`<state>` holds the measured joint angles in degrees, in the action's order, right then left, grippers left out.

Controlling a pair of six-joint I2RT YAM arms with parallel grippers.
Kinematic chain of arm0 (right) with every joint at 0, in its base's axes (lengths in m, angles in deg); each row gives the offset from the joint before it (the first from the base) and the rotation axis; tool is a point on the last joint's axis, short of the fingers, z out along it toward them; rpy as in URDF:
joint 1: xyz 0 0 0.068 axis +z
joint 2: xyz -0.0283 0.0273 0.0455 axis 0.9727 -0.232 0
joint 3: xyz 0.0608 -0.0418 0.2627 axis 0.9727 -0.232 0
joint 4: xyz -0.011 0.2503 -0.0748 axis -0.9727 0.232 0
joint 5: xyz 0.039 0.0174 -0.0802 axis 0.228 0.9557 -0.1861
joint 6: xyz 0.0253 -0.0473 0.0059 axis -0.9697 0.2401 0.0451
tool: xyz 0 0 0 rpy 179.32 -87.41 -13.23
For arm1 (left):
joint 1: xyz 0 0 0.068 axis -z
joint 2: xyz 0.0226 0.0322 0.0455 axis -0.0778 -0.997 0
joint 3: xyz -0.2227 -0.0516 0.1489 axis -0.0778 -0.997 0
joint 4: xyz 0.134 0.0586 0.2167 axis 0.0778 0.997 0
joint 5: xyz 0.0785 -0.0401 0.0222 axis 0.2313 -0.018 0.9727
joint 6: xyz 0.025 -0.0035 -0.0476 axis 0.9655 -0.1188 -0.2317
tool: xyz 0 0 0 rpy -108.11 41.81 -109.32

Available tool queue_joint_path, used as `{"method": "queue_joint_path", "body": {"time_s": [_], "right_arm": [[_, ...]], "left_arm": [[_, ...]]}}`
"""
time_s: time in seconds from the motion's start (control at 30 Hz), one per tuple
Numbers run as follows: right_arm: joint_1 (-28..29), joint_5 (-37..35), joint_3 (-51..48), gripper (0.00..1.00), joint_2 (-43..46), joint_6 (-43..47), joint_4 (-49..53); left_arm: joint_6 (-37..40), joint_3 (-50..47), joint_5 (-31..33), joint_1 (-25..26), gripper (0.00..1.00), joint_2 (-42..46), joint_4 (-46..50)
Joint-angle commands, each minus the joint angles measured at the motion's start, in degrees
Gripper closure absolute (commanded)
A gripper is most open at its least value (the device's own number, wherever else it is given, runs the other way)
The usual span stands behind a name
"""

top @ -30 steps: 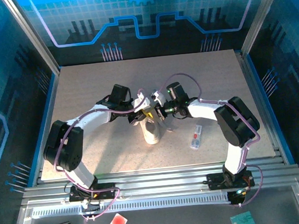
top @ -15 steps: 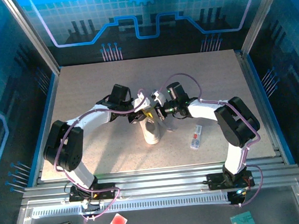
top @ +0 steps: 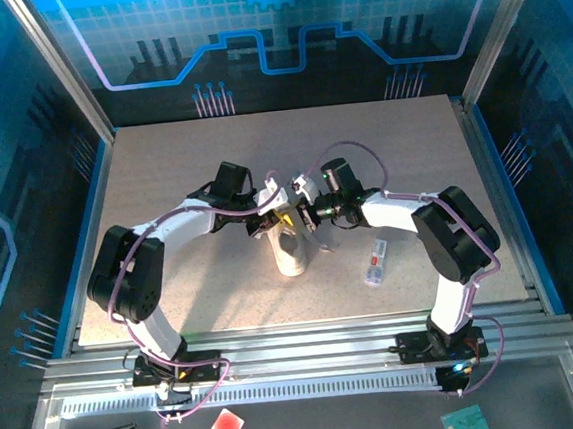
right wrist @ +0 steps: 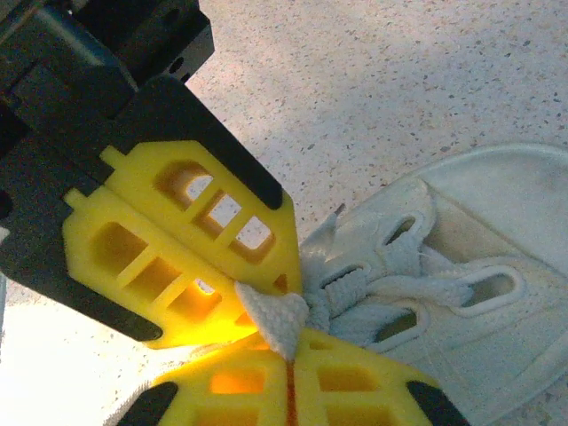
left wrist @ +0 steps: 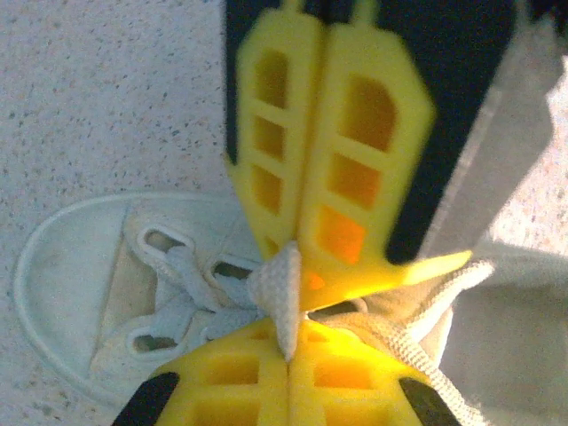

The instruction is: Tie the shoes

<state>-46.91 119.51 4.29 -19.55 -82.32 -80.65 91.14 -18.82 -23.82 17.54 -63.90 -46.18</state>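
**Dead centre, a doubled pinch**

Above the laced front of the small white low-top sneaker (top: 290,254), the left gripper (top: 274,214) and right gripper (top: 302,213) meet tip to tip in the top view. The sneaker lies on the speckled beige tabletop (top: 162,165), its toe seemingly away from the arm bases. A flat white rectangular item with red marks (top: 375,263) lies apart to the sneaker's right, and blue-lit panel walls (top: 281,34) stand well beyond it.

From the left wrist, over the sneaker's (left wrist: 80,275) upper eyelets, the left gripper (left wrist: 290,342) is clenched on a short fold of thin white lace (left wrist: 282,297). The right gripper (left wrist: 297,257) bears down on the same fold from opposite. This looks like a hand-over, or a way to keep the loop taut.

From the right wrist, beside the sneaker's (right wrist: 497,231) tongue, the right gripper (right wrist: 288,359) clamps the lace (right wrist: 275,319). The left gripper (right wrist: 266,288) slants in against it. Bare, grainy tabletop (right wrist: 426,80) lies past the sneaker.
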Motion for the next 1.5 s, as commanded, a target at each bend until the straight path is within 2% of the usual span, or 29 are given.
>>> {"method": "queue_joint_path", "body": {"time_s": [0.0, 0.07, 0.13, 0.3, 0.43, 0.6, 0.83, 1.13, 1.47], "right_arm": [[0.00, 2.58, -0.69, 0.81, 2.49, -0.39, -1.37], [-0.72, 3.77, -1.12, 0.68, 3.40, -1.21, -1.48], [-2.37, 5.28, -2.32, 0.65, 4.72, -3.32, -3.25], [-6.59, 7.27, -3.74, 0.66, 6.04, -9.67, -8.22], [-6.61, 3.51, 0.68, 0.68, 3.26, -10.82, -2.45], [-5.94, 2.94, 5.00, 0.67, -1.92, -12.93, -0.30], [-5.58, 6.42, 9.72, 0.66, -8.05, -14.94, 2.30], [-5.35, 12.60, 8.91, 0.63, -8.85, -16.11, 3.20], [-5.37, 17.73, 7.11, 0.59, -9.55, -20.89, -2.81]], "left_arm": [[-0.10, 0.46, 0.62, -0.18, 1.00, -0.17, -1.02], [-1.16, -0.87, 2.30, -0.11, 1.00, 0.68, -3.50], [-2.03, -2.60, 3.97, -0.11, 1.00, 1.74, -6.17], [-2.96, -4.84, 6.51, 0.01, 1.00, 3.30, -9.85], [-3.63, -5.88, 8.03, 0.71, 1.00, 3.65, -12.23], [-4.60, -7.16, 11.18, 2.03, 1.00, 3.93, -15.40], [-7.14, -8.94, 14.25, 3.39, 1.00, 4.35, -20.89], [-8.56, -10.47, 14.57, 4.10, 1.00, 4.81, -25.28], [-8.58, -11.51, 13.99, 4.19, 1.00, 4.98, -26.91]]}}
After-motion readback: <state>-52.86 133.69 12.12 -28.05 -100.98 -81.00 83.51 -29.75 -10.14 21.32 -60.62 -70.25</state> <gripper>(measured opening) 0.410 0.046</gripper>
